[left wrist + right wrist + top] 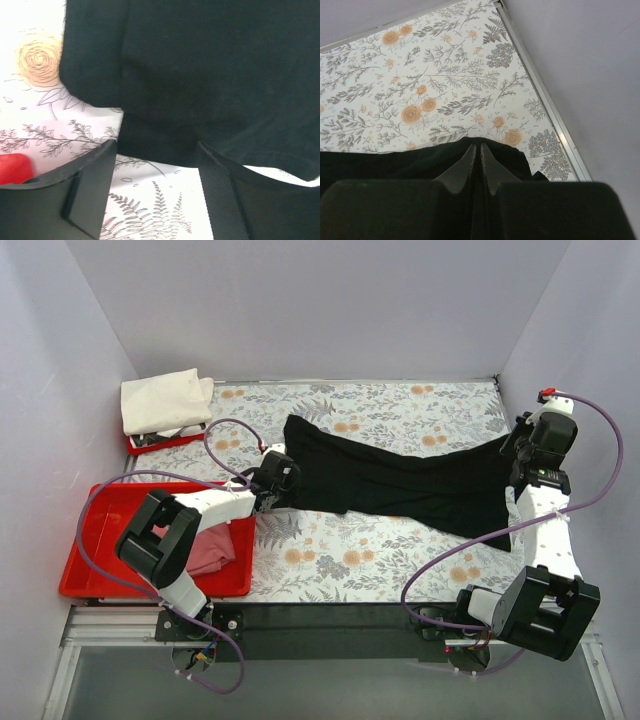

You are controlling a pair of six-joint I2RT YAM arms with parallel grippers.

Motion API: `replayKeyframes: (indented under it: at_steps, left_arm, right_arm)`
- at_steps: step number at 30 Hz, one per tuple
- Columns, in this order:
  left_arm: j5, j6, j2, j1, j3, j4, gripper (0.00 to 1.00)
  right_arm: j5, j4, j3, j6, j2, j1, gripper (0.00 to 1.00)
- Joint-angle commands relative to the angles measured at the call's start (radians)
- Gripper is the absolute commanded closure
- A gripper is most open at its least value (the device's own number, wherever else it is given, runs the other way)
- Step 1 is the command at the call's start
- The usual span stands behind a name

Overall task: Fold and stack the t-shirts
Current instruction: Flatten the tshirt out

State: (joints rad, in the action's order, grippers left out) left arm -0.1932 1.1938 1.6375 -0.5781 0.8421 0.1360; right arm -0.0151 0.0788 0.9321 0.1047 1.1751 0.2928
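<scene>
We see the plain black cloth t-shirt (400, 480) stretched left to right across the floral surface (340, 560) — right end pinched in our closed right gripper (478, 146), left hem just ahead of our open left gripper (156, 150).

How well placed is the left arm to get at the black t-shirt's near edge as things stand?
Probably yes: the left end effector hangs open right at the black t-shirt, with its fingers flanking the cloth's edge and some of the cloth between them.
</scene>
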Motion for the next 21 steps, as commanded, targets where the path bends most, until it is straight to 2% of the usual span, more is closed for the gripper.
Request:
replayKeyframes:
  at_steps: [1,5,9,10,12,15,21]
  left_arm:
    - [-0.063,0.003,-0.015,0.009,-0.006,0.045,0.43]
    - [-0.063,0.003,-0.024,0.009,-0.012,0.056,0.53]
    - [-0.058,0.007,-0.024,0.009,-0.017,0.056,0.85]
    - [-0.058,0.007,-0.024,0.008,-0.017,0.056,0.88]
    - [-0.060,0.007,-0.021,0.007,-0.017,0.056,0.90]
    - [-0.052,0.006,-0.018,0.008,-0.011,0.059,1.00]
    - [-0.054,-0.008,-0.105,0.009,0.058,0.062,1.00]
  right_arm:
    - [0.007,-0.053,-0.012,0.001,-0.023,0.005,0.99]
    - [0.009,-0.054,-0.013,0.003,-0.026,0.005,0.99]
    - [0.007,-0.053,-0.012,0.001,-0.025,0.003,0.99]
    - [0.007,-0.053,-0.012,0.001,-0.023,0.005,0.99]
    - [0.009,-0.053,-0.013,0.003,-0.026,0.003,0.99]
    - [0.007,-0.051,-0.019,0.001,-0.028,0.005,0.99]
    - [0.042,-0.053,-0.039,0.004,-0.038,0.005,0.99]
